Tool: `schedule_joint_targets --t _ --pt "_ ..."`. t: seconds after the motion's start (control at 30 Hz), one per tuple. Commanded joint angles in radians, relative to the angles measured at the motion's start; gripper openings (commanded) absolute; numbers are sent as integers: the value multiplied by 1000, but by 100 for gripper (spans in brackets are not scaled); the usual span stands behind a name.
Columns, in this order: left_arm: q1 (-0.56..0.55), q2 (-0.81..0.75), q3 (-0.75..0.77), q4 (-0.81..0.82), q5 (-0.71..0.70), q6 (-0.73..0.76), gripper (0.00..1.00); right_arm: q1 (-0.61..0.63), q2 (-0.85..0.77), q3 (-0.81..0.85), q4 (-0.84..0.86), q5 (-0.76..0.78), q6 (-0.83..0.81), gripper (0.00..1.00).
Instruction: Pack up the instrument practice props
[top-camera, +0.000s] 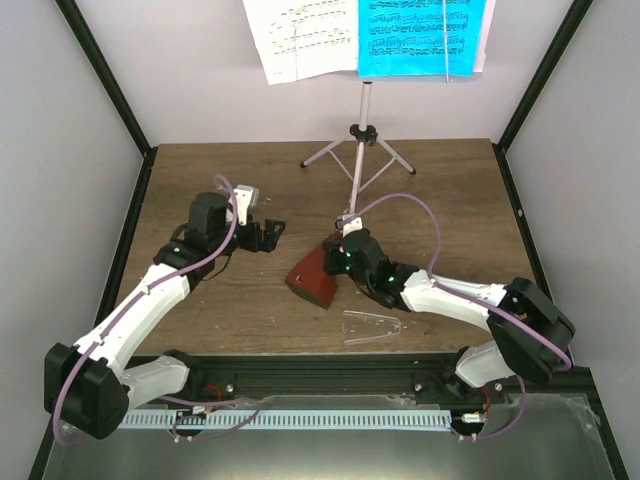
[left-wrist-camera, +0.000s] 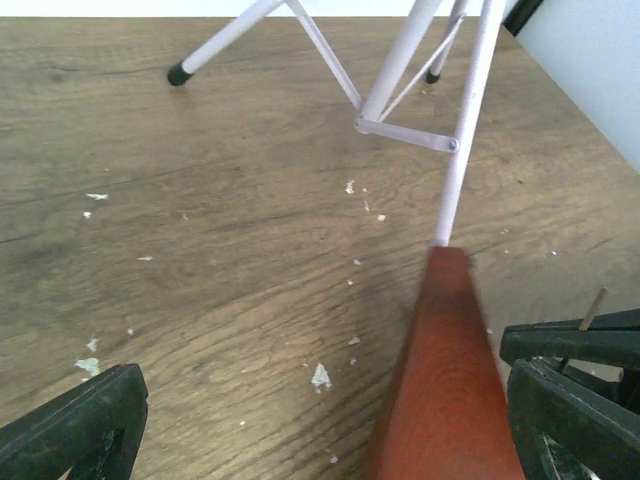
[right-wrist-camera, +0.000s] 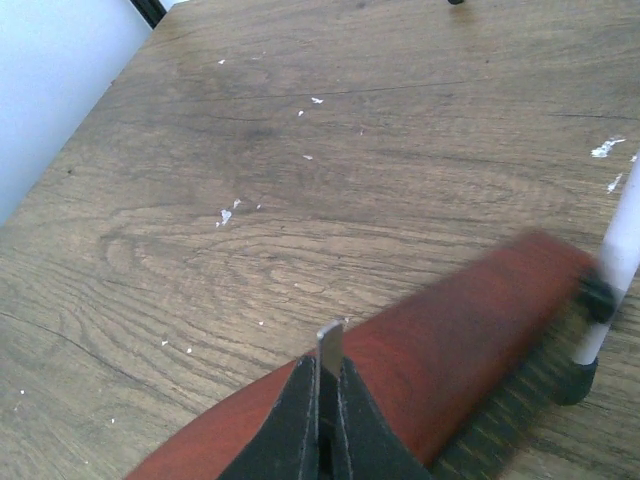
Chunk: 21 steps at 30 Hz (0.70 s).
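Right gripper (right-wrist-camera: 322, 375) clamps shut on the brown metronome's (top-camera: 312, 280) pendulum (right-wrist-camera: 328, 345), its body tipped over at the foot of the pink music stand's (top-camera: 358, 150) nearest leg; left gripper (top-camera: 268, 233) gapes empty, left of that leg. A hard tug could bend the pendulum or topple the stand.

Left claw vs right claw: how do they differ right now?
1. Left claw stands wide open; right claw is shut.
2. Left claw holds nothing; right claw pinches a thin metal strip.
3. Right claw sits right over the brown metronome, which lies on its side; left claw is beside it, not gripping it.
Shared: both are well above the wooden table, close to the metronome.
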Motion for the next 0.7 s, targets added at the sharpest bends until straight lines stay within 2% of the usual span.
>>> schedule_joint_targets --t 0.0,0.27,0.67 --pt "-4 27 28 -2 87 -14 99 35 -17 35 107 24 53 1" --pt "-4 101 50 -23 178 -5 97 86 -32 6 76 49 92 1" --pt "-13 180 64 -56 223 -44 95 118 30 51 71 50 102 1"
